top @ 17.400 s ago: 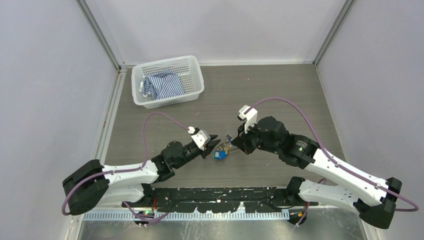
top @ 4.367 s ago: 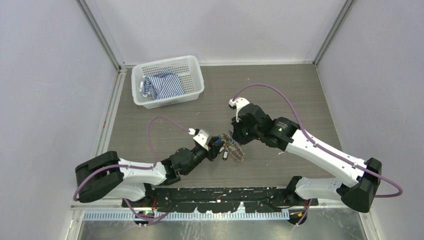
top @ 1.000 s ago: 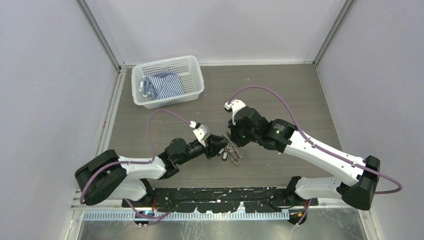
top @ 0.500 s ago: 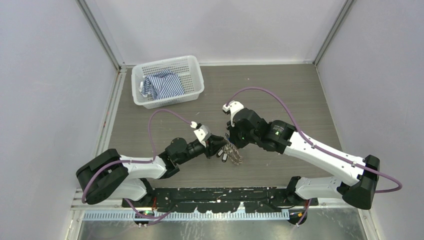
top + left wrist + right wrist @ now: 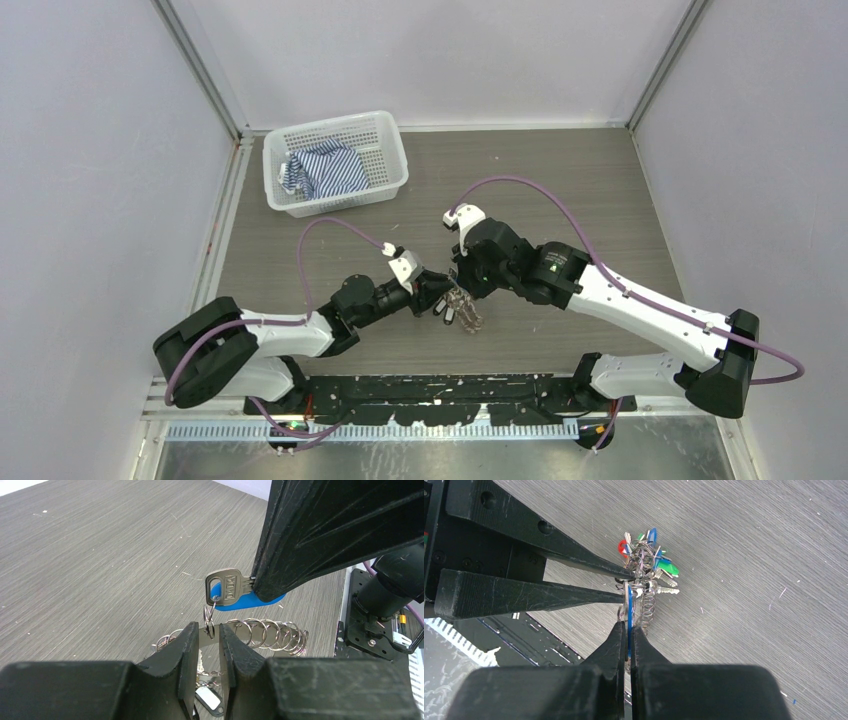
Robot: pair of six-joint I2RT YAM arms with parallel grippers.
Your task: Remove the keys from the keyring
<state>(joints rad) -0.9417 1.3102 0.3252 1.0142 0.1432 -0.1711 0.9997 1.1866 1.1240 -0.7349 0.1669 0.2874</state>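
The right hand (image 5: 628, 625) clamps 1 blue-tagged key (image 5: 227, 586); the left hand (image 5: 209, 630), narrow, straddles its loop (image 5: 209, 617) on the keyring (image 5: 270, 635). Best move: pinch the loop firmly, then pull apart steadily.

Both arms reach inward and meet low over mid-table, grippers tip to tip. Left arm (image 5: 290, 335) lies nearly flat; left gripper (image 5: 208, 630) has its jaws narrowly parted, not clamped. Right arm (image 5: 620, 295) has its elbow raised and wrist pitched down; right gripper (image 5: 628, 625) is pinched tight on a key (image 5: 226, 586).
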